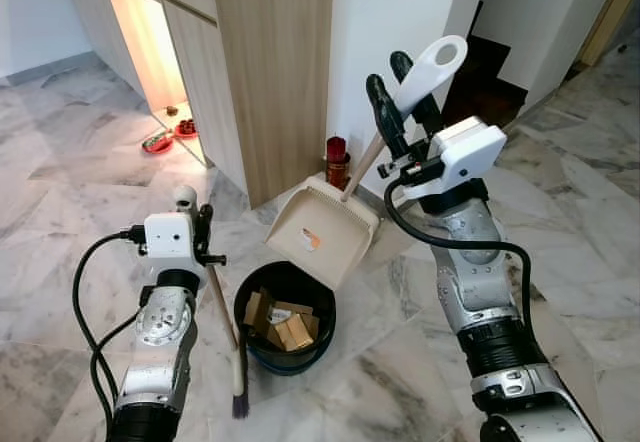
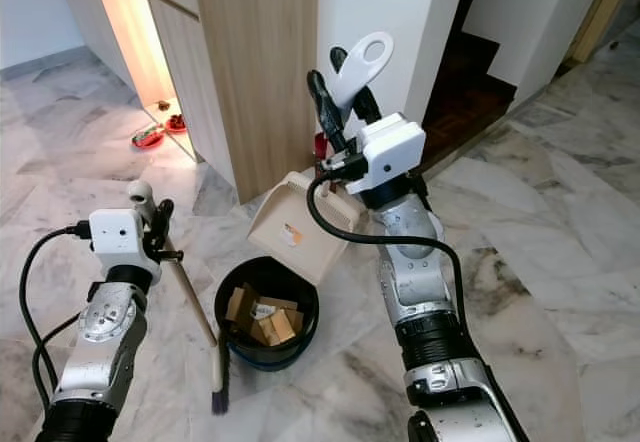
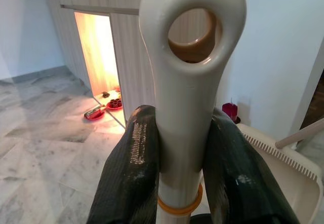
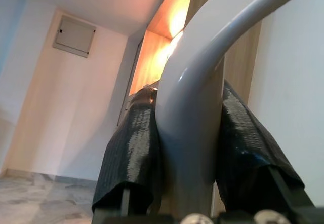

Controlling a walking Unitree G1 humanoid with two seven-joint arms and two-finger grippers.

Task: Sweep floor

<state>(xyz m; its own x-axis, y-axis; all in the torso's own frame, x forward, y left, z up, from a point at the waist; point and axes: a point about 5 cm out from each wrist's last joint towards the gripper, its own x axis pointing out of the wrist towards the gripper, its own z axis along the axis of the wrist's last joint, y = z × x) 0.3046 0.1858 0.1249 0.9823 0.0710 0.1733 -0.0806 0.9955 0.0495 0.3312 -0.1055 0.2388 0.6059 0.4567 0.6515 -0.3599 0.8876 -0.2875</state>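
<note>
Right gripper: my two black fingers are clamped on the white looped handle of the beige plastic dustpan. I hold the pan raised and tilted, lower edge just above the rim of the round black bin. The pan's inner face looks bare apart from a small orange mark; I cannot tell whether that is a label or residue.

Left gripper: fingers pinched on either side of the cream plastic top of the wooden-shafted broom, just below its hanging hole. The broom stands nearly upright, dark bristle head on the grey-veined marble floor, just beside the bin on my left.

Bin contents: several brown cardboard-like scraps lie inside.

Progress, judged: the sweep-and-collect part looks done for this patch, and the dumping appears to be at or near its end, since the scraps sit in the bin and the pan looks empty. No loose debris is visible on the floor near the bin; farther areas are too small to judge.

Remaining, judged: level the pan, check the orange mark, then set pan and broom down, or carry on to another patch.

Background: pale wooden cabinet with a lit niche, a red cylindrical object at the wall behind the pan.
</note>
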